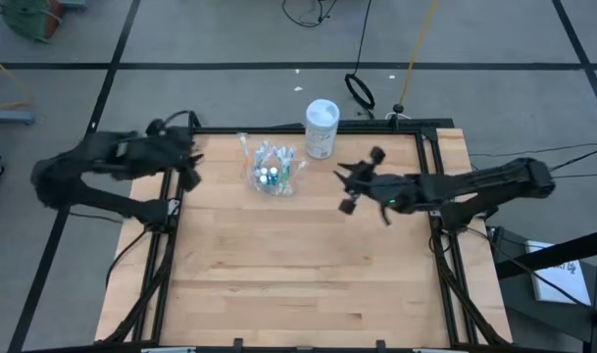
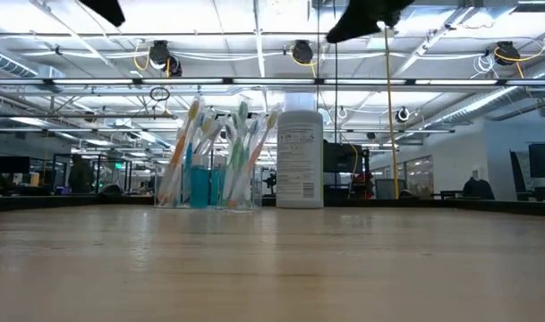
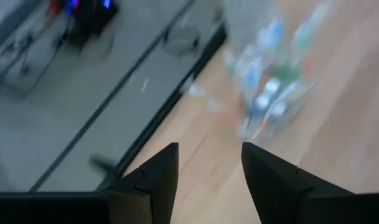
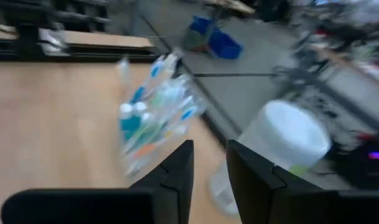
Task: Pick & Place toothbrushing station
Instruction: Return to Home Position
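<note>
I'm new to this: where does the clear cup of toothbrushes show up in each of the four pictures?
High view: clear cup at the table's far middle, left of the white container.
Low view: left of centre, beside the container.
Left wrist view: ahead, near the table's edge.
Right wrist view: ahead, container beside it.
Landmark in all four views: the white container.

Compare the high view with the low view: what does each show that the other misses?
Only the high view places the grippers: left gripper at the table's left edge, right gripper over the table, right of the cup. Only the low view shows the toothbrushes side-on, fanned out, plus the room behind. Both show the cup beside the white container.
</note>
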Motion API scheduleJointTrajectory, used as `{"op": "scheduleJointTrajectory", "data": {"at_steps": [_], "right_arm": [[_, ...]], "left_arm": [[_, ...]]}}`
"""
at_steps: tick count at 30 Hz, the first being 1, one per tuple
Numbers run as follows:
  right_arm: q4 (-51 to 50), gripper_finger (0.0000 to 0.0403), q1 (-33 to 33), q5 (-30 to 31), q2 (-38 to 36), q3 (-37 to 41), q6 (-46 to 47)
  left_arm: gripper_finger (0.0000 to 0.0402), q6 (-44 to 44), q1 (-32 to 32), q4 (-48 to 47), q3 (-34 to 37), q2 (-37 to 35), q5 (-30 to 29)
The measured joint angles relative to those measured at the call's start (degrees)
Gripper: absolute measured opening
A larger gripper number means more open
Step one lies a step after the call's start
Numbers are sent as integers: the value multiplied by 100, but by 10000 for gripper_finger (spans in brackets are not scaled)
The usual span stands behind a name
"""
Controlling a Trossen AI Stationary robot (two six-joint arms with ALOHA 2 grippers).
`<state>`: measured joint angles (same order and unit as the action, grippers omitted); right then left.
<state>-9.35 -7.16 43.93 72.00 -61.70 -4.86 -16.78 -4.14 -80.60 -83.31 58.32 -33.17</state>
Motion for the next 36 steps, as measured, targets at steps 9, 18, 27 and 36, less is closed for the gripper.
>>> {"op": "scheduleJointTrajectory", "data": {"at_steps": [9,18,27,36], "right_arm": [[1074,70,41,-2551,-2057,2232,-141],[2298,65,358,-3209,-4133,3805,-429],[2285,65,464,-3205,-5425,4728,-685],[2269,66,462,-3207,-5864,5188,-824]], "left_arm": [[182,1536,405,3319,2592,-2817,1034],[182,1711,421,3765,3901,-3912,1344],[182,2010,418,4354,4855,-4412,1358],[182,1918,422,5403,6119,-4995,1372]]}}
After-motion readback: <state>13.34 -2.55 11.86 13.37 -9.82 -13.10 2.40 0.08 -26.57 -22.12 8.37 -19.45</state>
